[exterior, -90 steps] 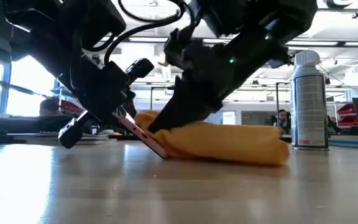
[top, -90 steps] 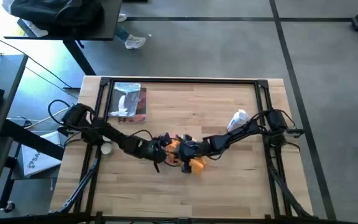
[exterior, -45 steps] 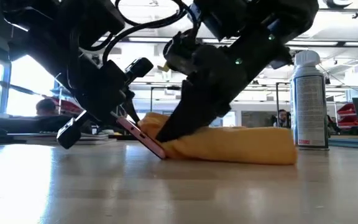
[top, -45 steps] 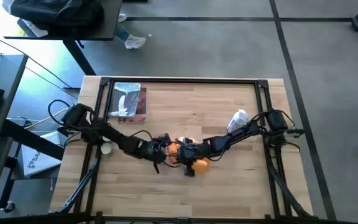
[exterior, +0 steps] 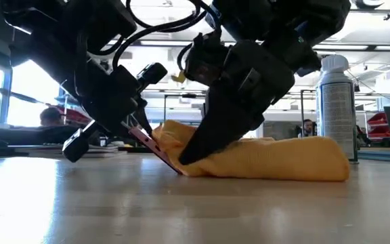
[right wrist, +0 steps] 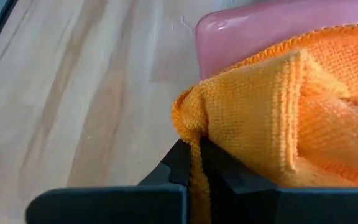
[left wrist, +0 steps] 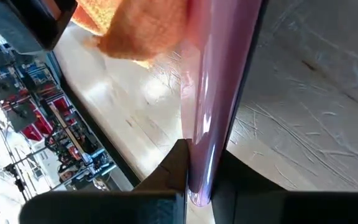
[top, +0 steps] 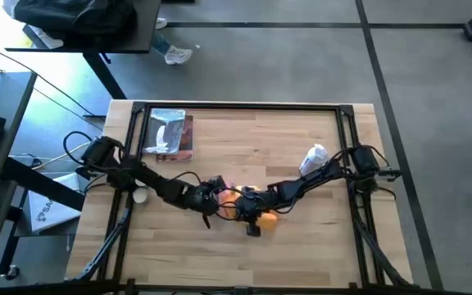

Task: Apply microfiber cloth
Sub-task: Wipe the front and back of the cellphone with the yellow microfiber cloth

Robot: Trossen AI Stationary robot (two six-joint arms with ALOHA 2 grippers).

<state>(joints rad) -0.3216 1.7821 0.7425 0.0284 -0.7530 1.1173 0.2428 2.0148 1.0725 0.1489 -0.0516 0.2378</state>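
Microfiber cloth (exterior: 276, 159) now stretched further twd spray can (exterior: 337, 108) — right claw (exterior: 191, 157) steeper

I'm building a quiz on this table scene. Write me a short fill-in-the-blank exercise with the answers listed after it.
1. The right end effector is shut on an orange-yellow ____.
2. The left end effector grips a pink phone by its ____, holding it tilted on the table.
3. In the low view, a white spray ____ stands upright beyond the cloth.
4. The silvery packet lies near the table's far ____ corner in the high view.

Missing words: cloth; edge; can; left
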